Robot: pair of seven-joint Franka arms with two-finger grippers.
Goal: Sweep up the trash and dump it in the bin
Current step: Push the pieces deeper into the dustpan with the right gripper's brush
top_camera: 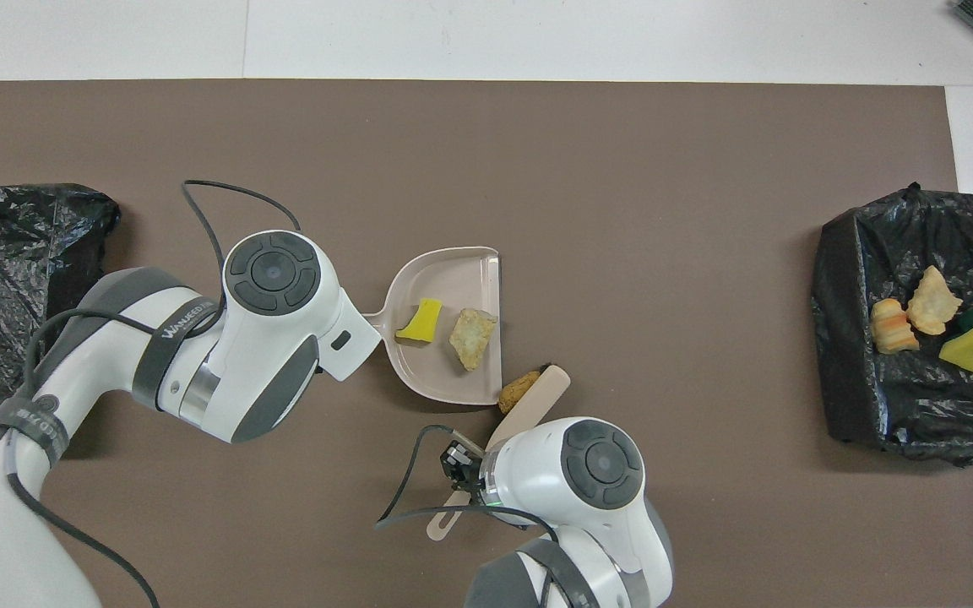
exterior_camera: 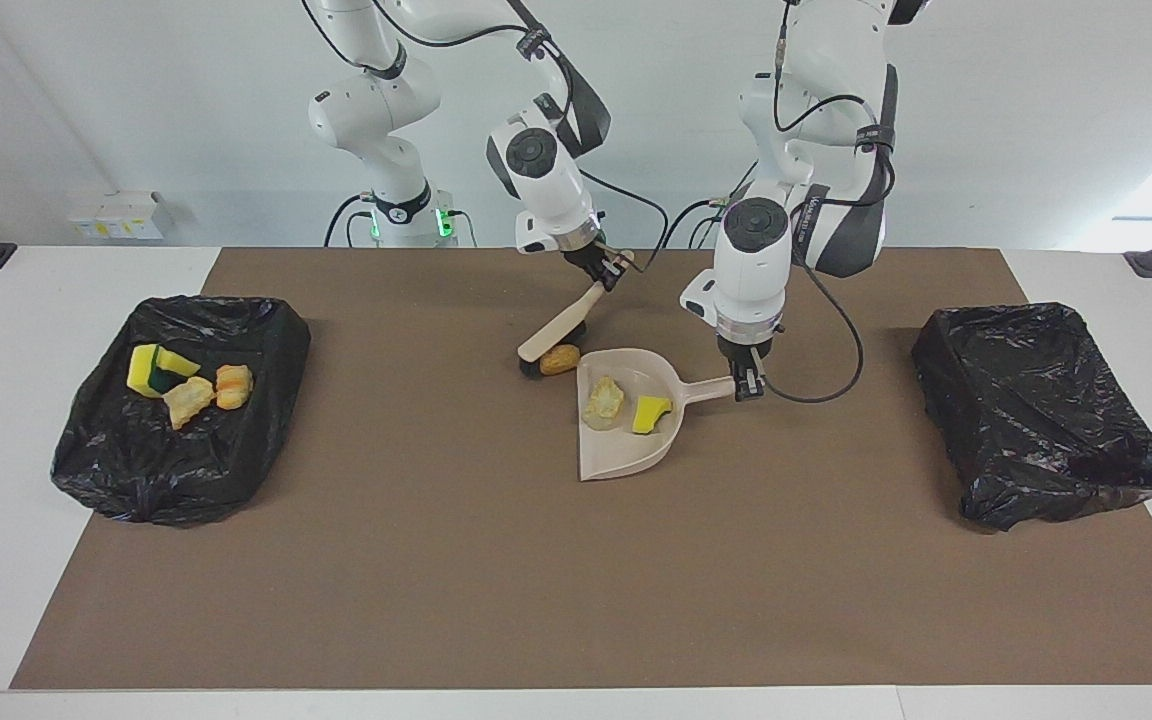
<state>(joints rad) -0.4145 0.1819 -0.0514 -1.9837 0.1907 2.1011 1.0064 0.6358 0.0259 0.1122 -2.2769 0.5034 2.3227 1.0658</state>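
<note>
Right gripper (exterior_camera: 604, 272) pinched shut on the handle of the beige brush (exterior_camera: 562, 327), which slants down to the mat; its black bristles rest against the orange-brown lump (exterior_camera: 559, 359), on the side toward the right arm's end of the table. The lump lies on the brown mat (exterior_camera: 456, 560) just beside the dustpan's open edge, at its corner nearer the robots. Left gripper (exterior_camera: 749, 382) clamped on the handle end of the beige dustpan (exterior_camera: 626, 455), pan flat on the mat. Inside the pan: a pale tan foam chunk (exterior_camera: 603, 400) near the open edge and a yellow sponge piece (exterior_camera: 650, 412) nearer the handle, close together. Toward the right arm's end, a black-lined bin (exterior_camera: 136, 470) holds four scraps (exterior_camera: 188, 381) of yellow-green sponge and tan-orange foam. Toward the left arm's end, a second black-lined bin (exterior_camera: 1036, 420).
</note>
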